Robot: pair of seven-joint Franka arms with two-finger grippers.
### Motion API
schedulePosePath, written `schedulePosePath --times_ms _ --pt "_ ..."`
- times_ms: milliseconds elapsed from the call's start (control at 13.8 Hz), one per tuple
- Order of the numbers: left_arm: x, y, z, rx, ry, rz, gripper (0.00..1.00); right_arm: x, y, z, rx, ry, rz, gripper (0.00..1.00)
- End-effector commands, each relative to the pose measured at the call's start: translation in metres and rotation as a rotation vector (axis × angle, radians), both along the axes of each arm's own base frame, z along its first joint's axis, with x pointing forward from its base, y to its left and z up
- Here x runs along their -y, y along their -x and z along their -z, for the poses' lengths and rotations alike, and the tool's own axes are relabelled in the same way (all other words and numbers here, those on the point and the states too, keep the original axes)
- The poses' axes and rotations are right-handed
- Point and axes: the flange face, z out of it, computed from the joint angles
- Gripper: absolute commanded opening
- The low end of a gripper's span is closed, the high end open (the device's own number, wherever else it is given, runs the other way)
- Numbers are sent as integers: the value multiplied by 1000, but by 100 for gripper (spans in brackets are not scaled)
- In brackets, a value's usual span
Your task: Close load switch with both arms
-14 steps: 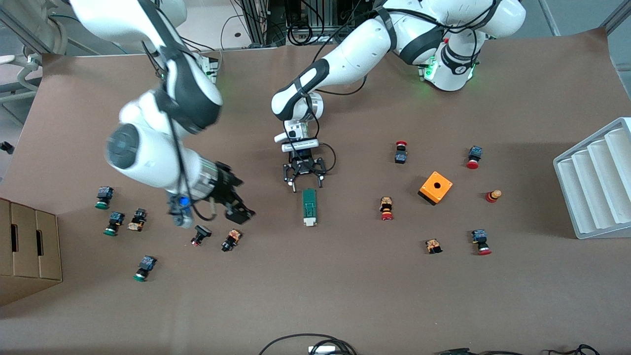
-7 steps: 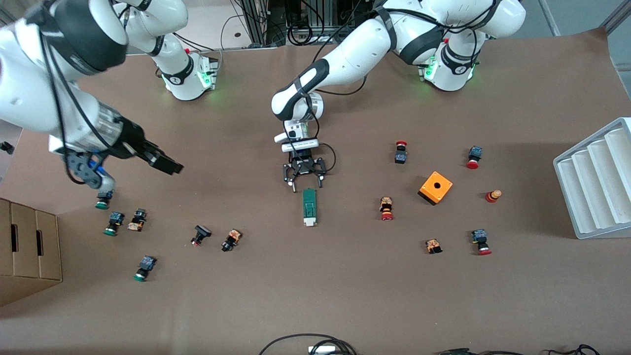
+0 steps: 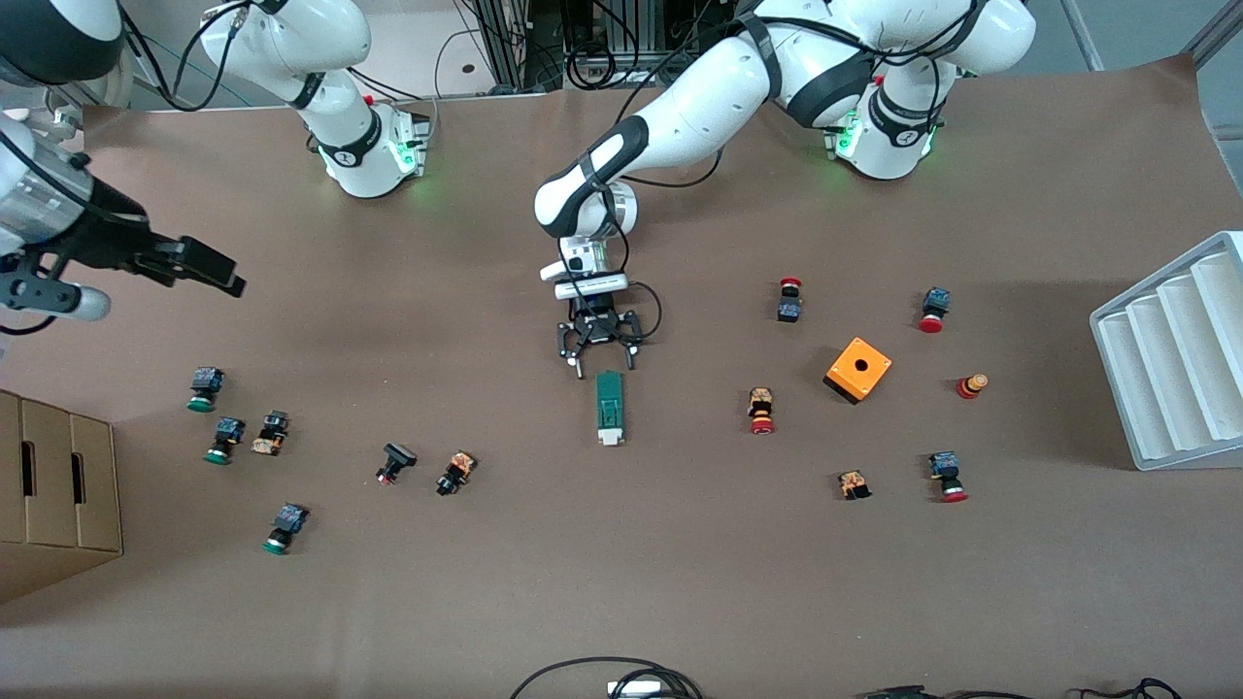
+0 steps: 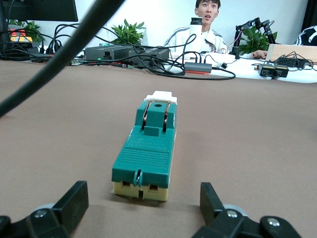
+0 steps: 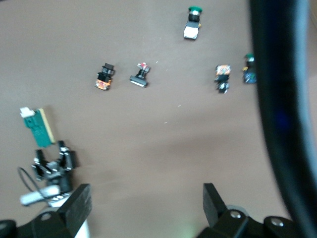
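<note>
Centrally on the brown tabletop (image 3: 680, 582), the left arm reaches down from the upper right of the front view, and its left tool (image 3: 597, 364) hangs low with fingers spread wide, empty, just above the load switch (image 3: 609, 409), which lies flat at mid-frame. At the upper left edge, the right tool (image 3: 209, 270) hovers high, wide open, holding nothing.
</note>
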Motion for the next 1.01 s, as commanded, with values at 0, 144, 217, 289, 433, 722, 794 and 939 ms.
schedulePosePath --times_ms 0,144,217,289,433,722,794,939 --pt "-8 14 40 -91 30 -25 100 32 10 -2 56 53 -147 100" --pt "-7 11 37 -90 35 -28 100 51 9 5 79 61 -198 100" --pt "-5 8 30 -87 44 -36 100 59 8 8 89 71 -208 100" --pt "-5 5 26 -87 46 -39 100 62 6 10 99 86 -226 100" --pt "-7 -9 17 -100 0 -39 100 62 4 14 98 95 -229 100" --pt "-4 -41 -24 -179 -39 -91 100 57 -1 12 95 94 -237 100" --pt "-6 -48 -26 -197 -67 -78 100 58 -2 11 97 97 -237 100" --pt "-10 -63 -39 -214 -106 -69 100 60 -6 11 91 121 -239 100"
